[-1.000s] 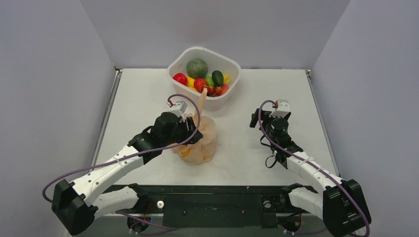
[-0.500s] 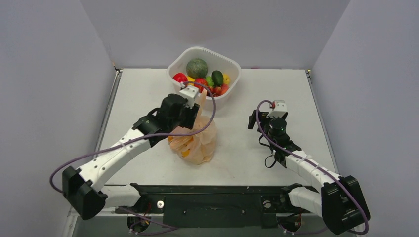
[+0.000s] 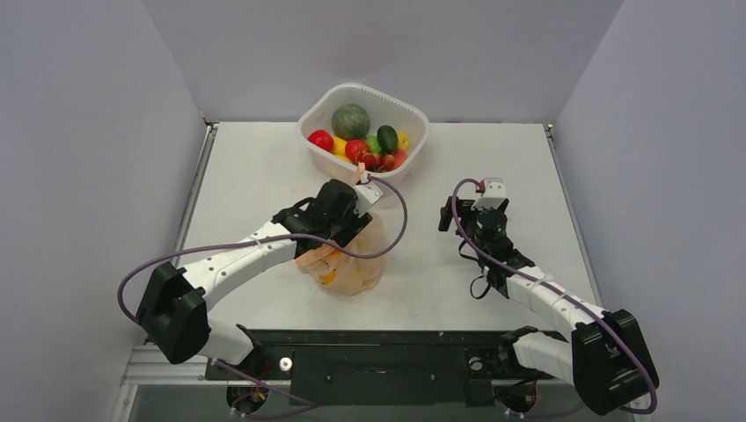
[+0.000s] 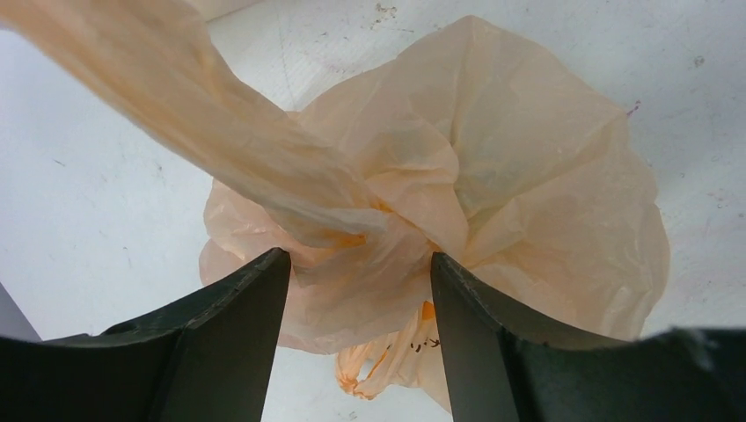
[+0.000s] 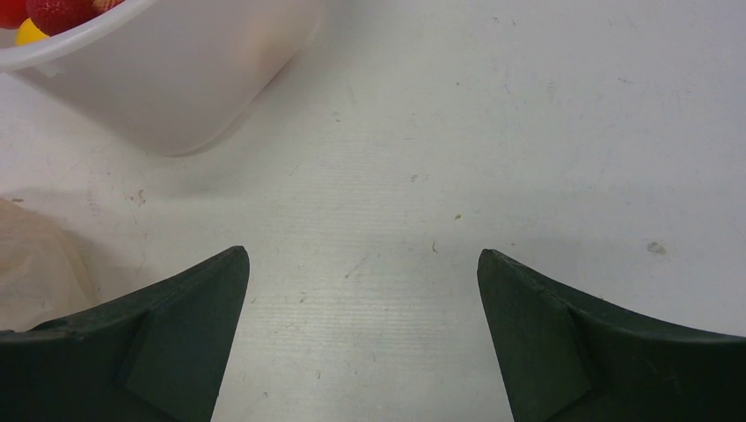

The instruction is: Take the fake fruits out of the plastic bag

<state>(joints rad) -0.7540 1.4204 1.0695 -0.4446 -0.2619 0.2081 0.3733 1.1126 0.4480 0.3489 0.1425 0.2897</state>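
The peach-orange plastic bag [image 3: 359, 265] lies bunched on the table in front of the tub, one handle strip [image 3: 358, 177] standing up. An orange-yellow fake fruit [image 3: 330, 275] shows through its lower left side; other fruits inside are hidden. My left gripper [image 3: 352, 227] hangs just above the bag. In the left wrist view it [image 4: 361, 264] is open, fingers on either side of the bag's gathered neck [image 4: 387, 229], and the handle [image 4: 176, 105] runs up to the left. My right gripper [image 3: 453, 218] is open and empty over bare table [image 5: 362, 259], to the right of the bag.
A white tub [image 3: 400, 180] stands at the back centre, holding a dark-green melon [image 3: 350, 119] and several small red, yellow and green fruits. Its corner [image 5: 176, 97] shows in the right wrist view, with an edge of the bag [image 5: 35, 264] at left.
My left gripper has shifted a little toward the tub, still above the bag. The right gripper has edged slightly left.
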